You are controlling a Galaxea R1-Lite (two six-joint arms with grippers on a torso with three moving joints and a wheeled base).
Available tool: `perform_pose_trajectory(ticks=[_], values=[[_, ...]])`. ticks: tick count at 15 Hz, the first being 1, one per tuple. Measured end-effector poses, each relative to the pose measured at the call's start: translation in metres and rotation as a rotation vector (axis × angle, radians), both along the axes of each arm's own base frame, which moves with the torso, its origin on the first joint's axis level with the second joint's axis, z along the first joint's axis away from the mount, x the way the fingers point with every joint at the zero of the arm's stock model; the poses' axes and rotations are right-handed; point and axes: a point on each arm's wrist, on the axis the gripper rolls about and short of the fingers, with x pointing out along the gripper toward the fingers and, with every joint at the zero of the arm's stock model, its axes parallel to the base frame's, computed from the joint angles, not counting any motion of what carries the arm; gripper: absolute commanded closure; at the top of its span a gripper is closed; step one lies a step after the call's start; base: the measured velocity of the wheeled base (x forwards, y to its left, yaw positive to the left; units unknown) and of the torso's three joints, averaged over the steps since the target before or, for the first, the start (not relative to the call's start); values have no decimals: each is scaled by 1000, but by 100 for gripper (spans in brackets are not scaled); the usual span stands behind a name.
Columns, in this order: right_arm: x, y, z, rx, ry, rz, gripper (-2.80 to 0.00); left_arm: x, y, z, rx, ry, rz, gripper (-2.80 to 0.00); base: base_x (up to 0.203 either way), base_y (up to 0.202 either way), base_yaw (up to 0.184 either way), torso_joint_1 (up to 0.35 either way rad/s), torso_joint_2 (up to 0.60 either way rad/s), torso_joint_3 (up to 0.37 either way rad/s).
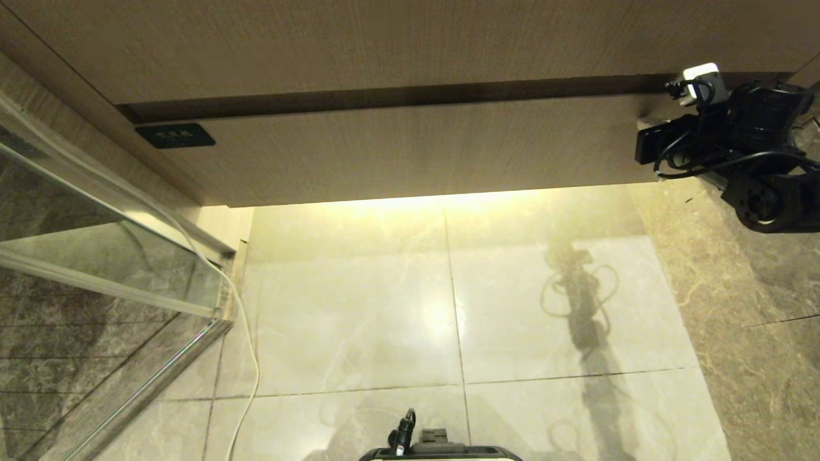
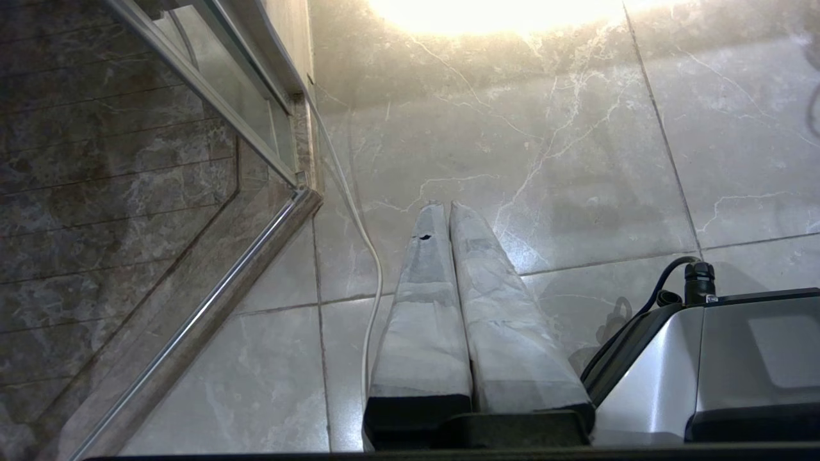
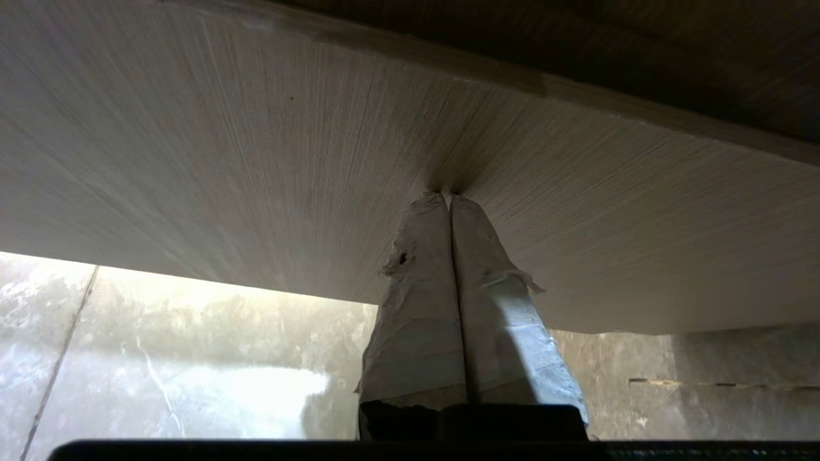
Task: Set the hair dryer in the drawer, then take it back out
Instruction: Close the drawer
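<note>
My right end effector (image 3: 448, 195) had its two taped fingers pressed together, empty, the tips touching the wood-grain front of the drawer (image 1: 410, 150) near its right end. In the head view that arm reached in from the right, black and draped in cables. The drawer front was handleless and very wide, and it stood a little forward of the plain wood-grain panel (image 1: 384, 45) above it, with a dark gap between the two. A small dark rectangular label (image 1: 175, 135) sat at the front's upper left corner; its writing was too small for me to read. Warm light glowed from beneath the drawer onto a glossy marble-tiled floor (image 1: 359, 307). At the left stood a glass partition (image 1: 96, 256) with a metal frame, a thin white cable (image 1: 246, 346) trailing beside it. My left end effector (image 2: 445, 206) hung over the floor, fingers together, holding nothing. I could not see the hair dryer in any view.
</note>
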Motion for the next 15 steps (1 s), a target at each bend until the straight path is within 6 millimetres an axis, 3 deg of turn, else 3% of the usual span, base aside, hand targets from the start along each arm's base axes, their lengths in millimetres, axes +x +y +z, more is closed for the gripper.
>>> perform_pose_trajectory(ticks=[9, 13, 15], values=[[14, -1, -3, -5, -15, -2, 0, 0, 0, 0, 1, 0, -1, 0, 0, 0, 0, 0, 0, 0], [-7, 0, -26, -12, 241, -2, 0, 0, 0, 0, 0, 0, 0, 0, 0, 0, 0, 0, 0, 0], [-30, 1, -31, -21, 373, 1, 0, 0, 0, 0, 0, 0, 0, 0, 0, 0, 0, 0, 0, 0]])
